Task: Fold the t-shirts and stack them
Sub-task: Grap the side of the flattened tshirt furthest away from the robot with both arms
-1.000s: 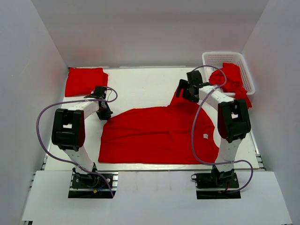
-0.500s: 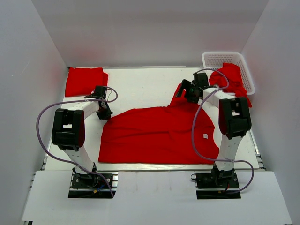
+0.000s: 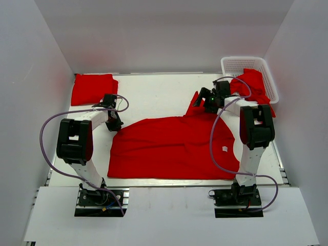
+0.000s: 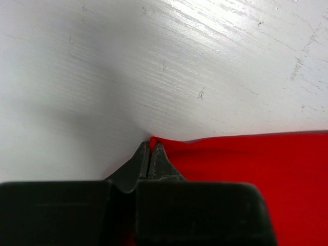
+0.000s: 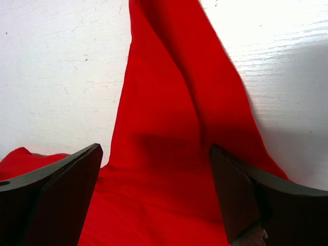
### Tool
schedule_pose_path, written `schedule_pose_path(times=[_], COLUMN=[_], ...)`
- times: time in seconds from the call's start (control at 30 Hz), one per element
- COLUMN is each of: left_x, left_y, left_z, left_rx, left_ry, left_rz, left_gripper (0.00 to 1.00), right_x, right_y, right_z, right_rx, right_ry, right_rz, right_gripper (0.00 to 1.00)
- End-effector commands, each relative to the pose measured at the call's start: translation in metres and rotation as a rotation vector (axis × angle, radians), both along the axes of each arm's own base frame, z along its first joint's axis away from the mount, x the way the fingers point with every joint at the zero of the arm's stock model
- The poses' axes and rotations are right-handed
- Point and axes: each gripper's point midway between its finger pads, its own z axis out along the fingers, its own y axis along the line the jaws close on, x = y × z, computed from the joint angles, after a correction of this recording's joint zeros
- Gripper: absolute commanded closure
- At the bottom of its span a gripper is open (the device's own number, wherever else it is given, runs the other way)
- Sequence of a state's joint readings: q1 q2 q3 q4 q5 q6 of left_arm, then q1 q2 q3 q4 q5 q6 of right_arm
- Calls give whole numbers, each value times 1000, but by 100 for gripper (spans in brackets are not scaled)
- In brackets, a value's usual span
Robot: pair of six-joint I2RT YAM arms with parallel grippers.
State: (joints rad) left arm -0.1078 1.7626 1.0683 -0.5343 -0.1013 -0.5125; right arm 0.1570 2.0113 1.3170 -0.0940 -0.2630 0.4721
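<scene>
At the far left corner of the white surface (image 3: 154,89) lay one folded red t-shirt (image 3: 94,88) of plain bright fabric, a flat rectangle: the only finished piece, and by appearance the start of the stack. Mid-surface, one spread red t-shirt (image 3: 169,148), short-sleeved and of the same fabric, lay open and unfolded, its small white neck label (image 3: 224,149) toward the right arm and one sleeve pointing at the far edge. The left tool (image 4: 149,159) was pinched shut on the far left corner of this garment, low against the surface. The right tool (image 5: 156,169) hung with its jaws at their widest over the far sleeve, gripping nothing. Crumpled red t-shirts (image 3: 253,84), number not determinable, hung over the rim of a white plastic lattice basket (image 3: 241,62) at the far right. Judged progress: early; one shirt folded, one laid out with folding apparently about to begin, the basket's contents untouched, and no stacking done beyond the first piece.
</scene>
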Motion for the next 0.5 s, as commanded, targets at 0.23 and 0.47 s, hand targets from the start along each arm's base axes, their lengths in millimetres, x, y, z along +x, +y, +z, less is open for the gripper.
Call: schedule_pose_path(times=[0.23,0.47], left_x=[-3,-5], left_y=[2,4], left_z=[5,-1], left_rx=[17,27], left_ry=[-10,8], left_rz=[-7,-4], left_gripper=[100,100], right_x=[6,10], right_y=[2,4], right_z=[-9,-10], right_rx=[19,28], right_ry=[-28,-28], right_rz=[45,48], right_gripper=[9,14])
